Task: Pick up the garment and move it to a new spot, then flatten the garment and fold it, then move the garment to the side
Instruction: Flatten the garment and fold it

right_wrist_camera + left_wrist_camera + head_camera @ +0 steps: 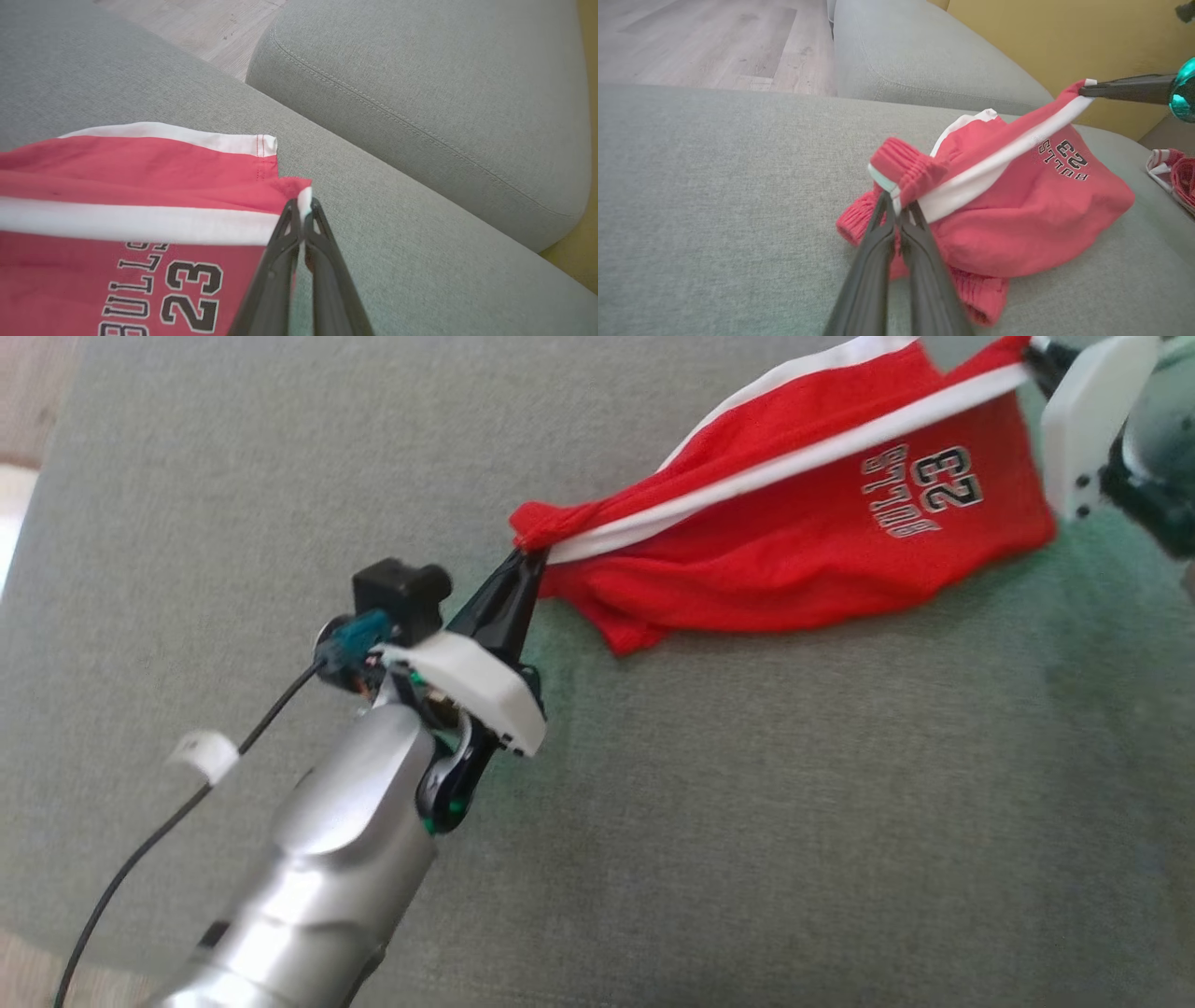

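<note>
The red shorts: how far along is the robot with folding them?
Picked up: the left gripper is shut on the waistband end of the shorts, the right gripper on a hem corner. In hand: the shorts hang stretched between them over the grey cushion, loose cloth sagging below. Left to do: laying them flat, folding, moving them aside; no fold is made yet.

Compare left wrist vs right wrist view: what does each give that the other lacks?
Left wrist: the elastic waistband bunched in the left gripper, the right gripper pinching the far leg end, and a second red-and-white garment at the edge.
Right wrist: the hem stitching close up, at the free corner.
Both: the red shorts over the grey sofa, the white stripe, the BULLS 23 print and the wood floor.
</note>
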Tool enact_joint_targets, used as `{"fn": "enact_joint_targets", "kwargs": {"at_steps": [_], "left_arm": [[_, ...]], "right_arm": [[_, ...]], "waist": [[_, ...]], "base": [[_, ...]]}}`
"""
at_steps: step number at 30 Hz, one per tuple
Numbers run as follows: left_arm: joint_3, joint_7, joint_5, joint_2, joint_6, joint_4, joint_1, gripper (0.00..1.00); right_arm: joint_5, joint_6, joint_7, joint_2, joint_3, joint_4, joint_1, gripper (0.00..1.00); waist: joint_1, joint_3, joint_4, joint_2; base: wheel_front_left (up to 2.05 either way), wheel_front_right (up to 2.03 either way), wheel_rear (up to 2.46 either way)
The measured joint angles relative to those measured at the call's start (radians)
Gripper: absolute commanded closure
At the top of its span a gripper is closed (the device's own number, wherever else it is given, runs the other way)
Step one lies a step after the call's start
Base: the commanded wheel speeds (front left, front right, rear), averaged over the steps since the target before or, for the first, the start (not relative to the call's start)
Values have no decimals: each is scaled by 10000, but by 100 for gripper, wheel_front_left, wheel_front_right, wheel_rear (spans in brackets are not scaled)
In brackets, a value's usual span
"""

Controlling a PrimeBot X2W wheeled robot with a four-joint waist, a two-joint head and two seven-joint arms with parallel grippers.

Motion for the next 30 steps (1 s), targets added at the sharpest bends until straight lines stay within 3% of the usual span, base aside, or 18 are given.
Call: {"fn": "enact_joint_targets", "kwargs": {"at_steps": [18,19,20,21,22,30], "left_arm": [[-554,-742,-180,-713,-430,1904,-1524,100],[-591,-802,-196,-734,-431,1967,-1568,100],[-606,-842,-232,-771,-431,2067,-1620,65],[-614,-905,-284,-803,-437,2161,-1681,18],[-614,-978,-282,-821,-483,2234,-1728,0],[-546,-1574,-282,-803,-397,2909,-1884,0]], "right_arm": [[222,0,-1243,326,1235,2176,-1787,100],[222,0,-1394,330,1287,2266,-1847,95],[219,0,-1549,334,1356,2366,-1926,2],[211,0,-1670,357,1392,2468,-2003,0],[203,0,-1776,405,1432,2587,-2066,0],[449,-2,-2957,665,1440,3356,-2155,0]], "waist": [[-2,1010,715,0],[-2,1047,722,0],[-1,1083,722,0],[-1,1111,714,0],[-1,1124,698,0],[-2,795,408,0]], "base": [[0,0,0],[0,0,0],[0,0,0],[0,0,0],[0,0,0],[0,0,0]]}}
